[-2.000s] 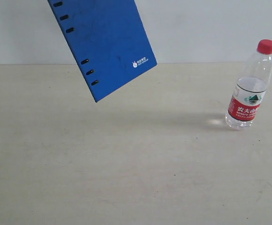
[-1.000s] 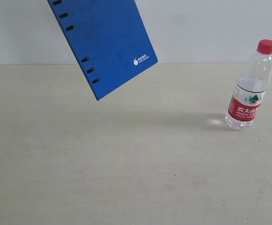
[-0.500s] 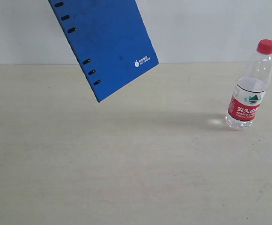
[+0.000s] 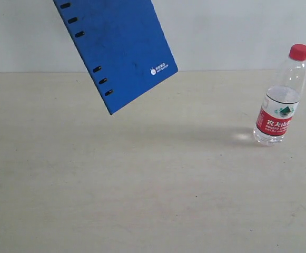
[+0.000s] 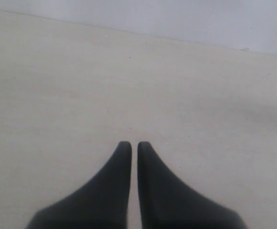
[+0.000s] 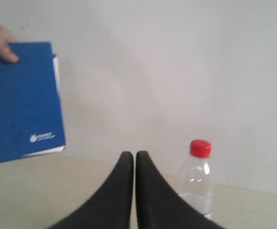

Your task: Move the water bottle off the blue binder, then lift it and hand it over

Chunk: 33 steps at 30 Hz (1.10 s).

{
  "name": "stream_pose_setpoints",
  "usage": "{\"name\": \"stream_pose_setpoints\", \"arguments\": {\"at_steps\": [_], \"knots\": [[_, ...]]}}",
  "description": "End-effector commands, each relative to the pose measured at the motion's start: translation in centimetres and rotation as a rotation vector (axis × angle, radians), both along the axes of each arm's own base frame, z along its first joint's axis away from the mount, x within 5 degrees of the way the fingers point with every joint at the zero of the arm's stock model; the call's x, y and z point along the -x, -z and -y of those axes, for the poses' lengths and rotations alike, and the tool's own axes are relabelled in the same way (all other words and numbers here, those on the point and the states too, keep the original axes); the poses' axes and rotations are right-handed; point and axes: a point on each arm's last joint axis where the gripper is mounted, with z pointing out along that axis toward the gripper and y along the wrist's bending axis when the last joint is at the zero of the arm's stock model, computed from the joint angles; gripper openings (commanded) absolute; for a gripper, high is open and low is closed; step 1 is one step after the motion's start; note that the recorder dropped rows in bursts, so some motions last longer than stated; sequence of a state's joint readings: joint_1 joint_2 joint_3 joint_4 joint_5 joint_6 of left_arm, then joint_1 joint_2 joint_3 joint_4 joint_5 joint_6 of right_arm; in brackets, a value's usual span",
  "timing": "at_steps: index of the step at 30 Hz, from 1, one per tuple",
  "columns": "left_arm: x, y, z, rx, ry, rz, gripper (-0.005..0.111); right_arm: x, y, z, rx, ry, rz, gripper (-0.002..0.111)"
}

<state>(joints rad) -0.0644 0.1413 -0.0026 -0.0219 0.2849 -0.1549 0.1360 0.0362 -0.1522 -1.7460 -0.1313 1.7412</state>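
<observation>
Blue binder (image 4: pixel 116 47): one, tilted aloft; water bottle (image 4: pixel 279 105): one, upright on table (image 4: pixel 142 184).

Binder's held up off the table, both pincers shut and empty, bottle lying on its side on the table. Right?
No: the water bottle stands upright on the table, as the exterior view shows. The rest holds: the blue binder is up off the table, and the left pincer and right pincer are shut and empty.
</observation>
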Motion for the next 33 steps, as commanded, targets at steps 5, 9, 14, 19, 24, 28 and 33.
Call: {"name": "stream_pose_setpoints", "arguments": {"at_steps": [5,9,14,19,24,28,33], "knots": [[0.1,0.0,0.0,0.001,-0.002,0.016,0.004,-0.4,2.2,0.8,-0.067,0.179,-0.052,0.000],[0.1,0.0,0.0,0.001,-0.002,0.016,0.004,-0.4,2.2,1.0,-0.070,0.196,-0.049,0.000],[0.1,-0.1,0.0,0.001,-0.002,0.019,0.004,-0.4,2.0,0.9,-0.059,0.195,-0.032,0.000],[0.1,-0.1,0.0,0.001,-0.002,0.019,0.004,-0.7,3.4,1.4,0.053,0.266,0.011,0.000],[0.1,-0.1,0.0,0.001,-0.002,0.019,0.004,-0.9,4.4,2.0,0.054,0.328,-0.050,0.000],[0.1,-0.1,0.0,0.001,-0.002,0.019,0.004,-0.9,5.0,2.5,0.002,0.377,-0.127,0.000],[0.1,-0.1,0.0,0.001,-0.002,0.019,0.004,-0.7,6.9,3.4,-0.150,0.457,-0.346,0.000]]}}
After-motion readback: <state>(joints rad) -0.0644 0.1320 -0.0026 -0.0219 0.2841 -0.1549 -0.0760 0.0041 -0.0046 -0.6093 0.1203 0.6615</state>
